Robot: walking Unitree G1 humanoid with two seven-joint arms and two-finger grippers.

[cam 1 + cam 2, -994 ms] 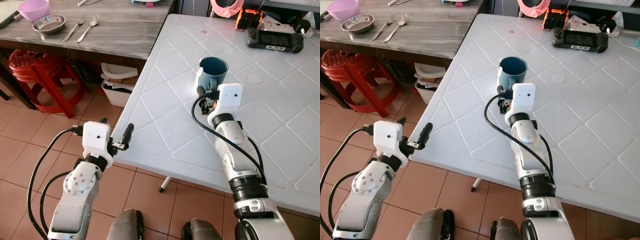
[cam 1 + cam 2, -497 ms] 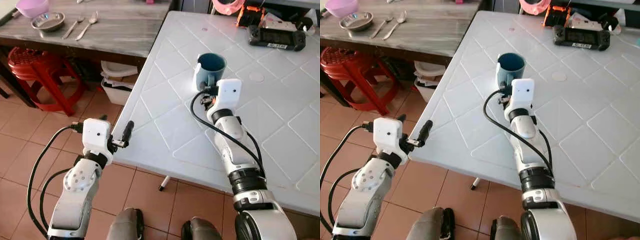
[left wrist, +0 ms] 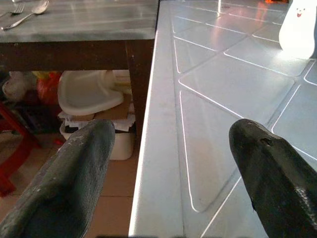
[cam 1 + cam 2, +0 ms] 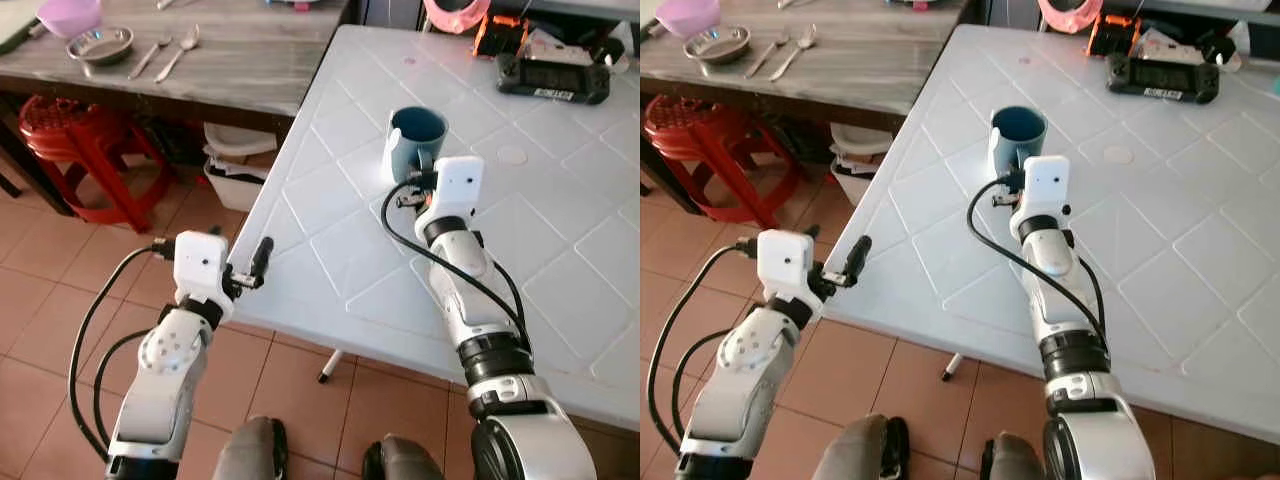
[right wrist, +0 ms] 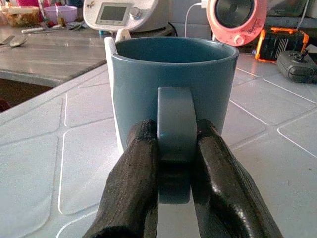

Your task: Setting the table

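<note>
Right end effector (image 5: 174, 163) still grips the mug (image 5: 173, 94) handle, unchanged.

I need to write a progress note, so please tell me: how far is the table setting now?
Early stage. Done: little; the white table carries no place setting yet. In hand: the right gripper is shut on the handle of the blue mug, which stands upright on the table. Left: the fork, spoon and metal bowl lie on the wooden table. The left gripper is open at the white table's edge.
</note>
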